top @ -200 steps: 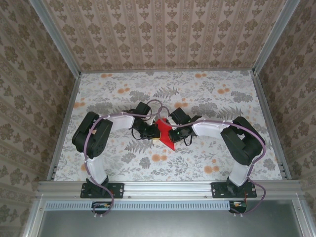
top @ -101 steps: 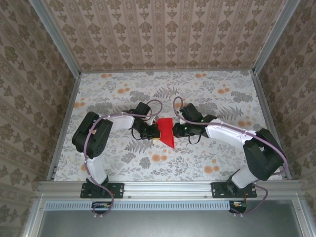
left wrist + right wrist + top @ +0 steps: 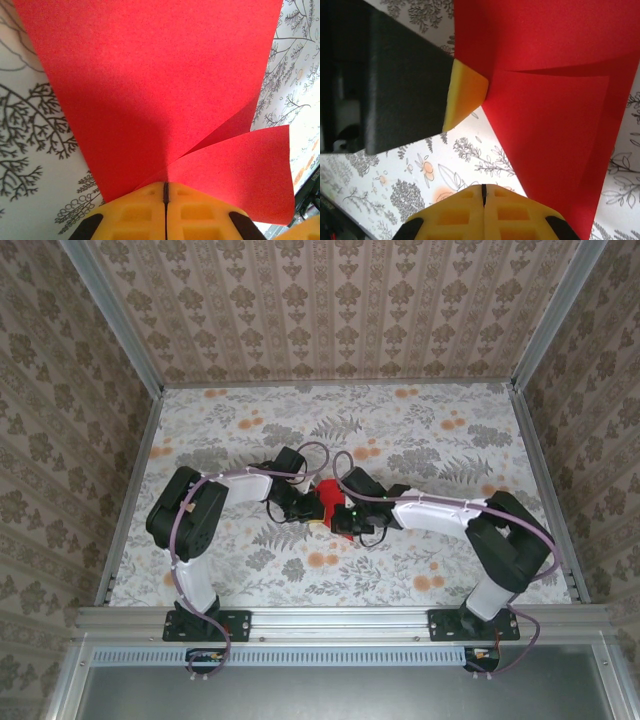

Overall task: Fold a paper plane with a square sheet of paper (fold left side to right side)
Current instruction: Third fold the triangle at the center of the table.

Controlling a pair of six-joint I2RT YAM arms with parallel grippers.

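Over on the left, the left arm (image 3: pixel 188 515) bends in from its base toward the middle of the flower-patterned table (image 3: pixel 430 430). At its end the left gripper (image 3: pixel 310 508) is clamped on the red paper sheet (image 3: pixel 329 492). The left wrist camera shows this close up: the yellow jaws of the left gripper (image 3: pixel 165 195) are pressed together, and the red paper sheet (image 3: pixel 160 85) fans out from the seam between them. One broad layer stretches away, and a smaller flap bends over at the right, so the sheet is partly folded. It sits near the table's centre, between the two wrists. Just to its right, the right gripper (image 3: pixel 342 522) leans over the paper's near end. In its own camera the right gripper (image 3: pixel 482 200) has its jaws closed on each other, and the red paper sheet (image 3: pixel 550 125) runs down just beside them on the right. The left gripper (image 3: pixel 467 92) touches the sheet's edge with its yellow tip. Farther right, the right arm (image 3: pixel 500 535) folds back toward its base.
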